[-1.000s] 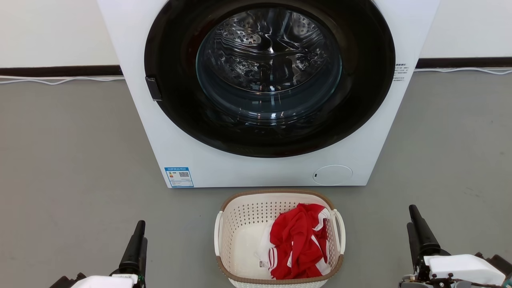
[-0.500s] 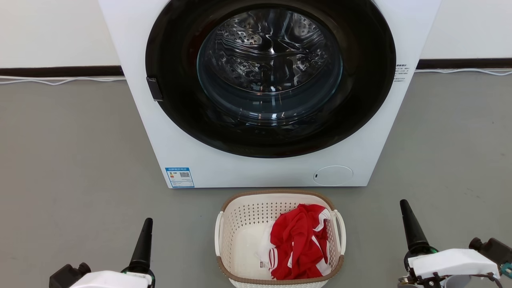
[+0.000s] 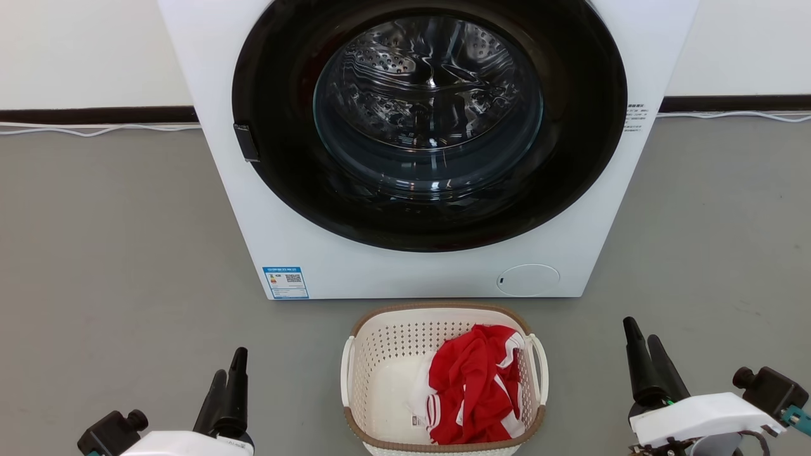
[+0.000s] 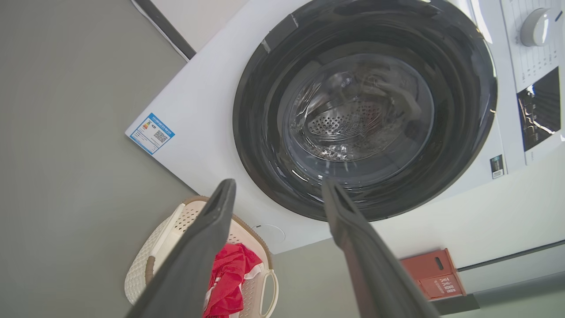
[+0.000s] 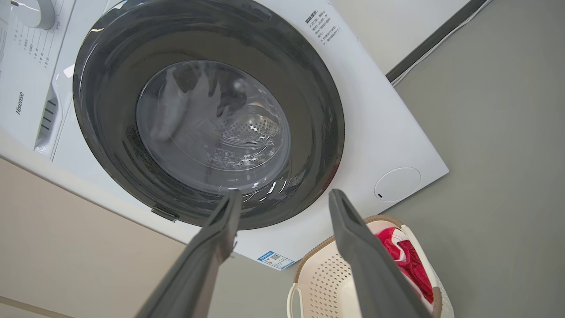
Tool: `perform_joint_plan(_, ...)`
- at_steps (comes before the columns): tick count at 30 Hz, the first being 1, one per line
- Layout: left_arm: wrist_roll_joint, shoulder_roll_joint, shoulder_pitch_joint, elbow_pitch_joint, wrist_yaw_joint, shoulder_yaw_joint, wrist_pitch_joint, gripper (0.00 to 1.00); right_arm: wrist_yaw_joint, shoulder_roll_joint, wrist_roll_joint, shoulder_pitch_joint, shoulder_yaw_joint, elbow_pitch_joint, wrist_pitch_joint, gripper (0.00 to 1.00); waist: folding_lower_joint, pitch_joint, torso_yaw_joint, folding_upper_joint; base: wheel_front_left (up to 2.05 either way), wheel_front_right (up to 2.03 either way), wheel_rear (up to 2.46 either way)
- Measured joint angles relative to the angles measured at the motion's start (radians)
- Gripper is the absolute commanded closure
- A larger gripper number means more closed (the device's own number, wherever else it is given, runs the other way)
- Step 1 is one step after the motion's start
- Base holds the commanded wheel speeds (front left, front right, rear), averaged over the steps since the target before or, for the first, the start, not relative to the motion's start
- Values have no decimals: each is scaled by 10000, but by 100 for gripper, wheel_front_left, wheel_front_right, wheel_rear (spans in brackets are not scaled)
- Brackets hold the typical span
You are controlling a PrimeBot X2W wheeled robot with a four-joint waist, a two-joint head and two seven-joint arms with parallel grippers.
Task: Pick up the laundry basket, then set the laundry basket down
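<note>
Grey floor (image 3: 114, 253), open ground on both sides. White front-load washer (image 3: 393, 272) dead ahead, door shut.

The laundry basket (image 3: 386, 354) sits on the floor just in front of the washer, close to me and centred between my arms. It is upright. A red-and-white garment (image 3: 472, 386) is heaped toward its right side.

Step in hand, as I judge it: the approach, nothing gripped yet. To do it well, bring both arms inward evenly and take the left loop handle (image 3: 345, 373) and the right loop handle (image 3: 540, 370) together. Lift level, since the cloth weights one side. Mind the washer front when rising.

Left end effector (image 3: 230, 362): spread wide, holding nothing, well apart from the basket. Right end effector (image 3: 640, 329): likewise spread and empty, off to the basket's right. Both point toward the washer.
</note>
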Motion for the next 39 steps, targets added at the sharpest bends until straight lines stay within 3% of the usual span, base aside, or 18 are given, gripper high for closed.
perform_joint_plan(39,4477,50,298,-378,-8,-284,-1091,0,4,-15,-4939,3,355,481,-1143,0,0,-58,13,0,0,0,0)
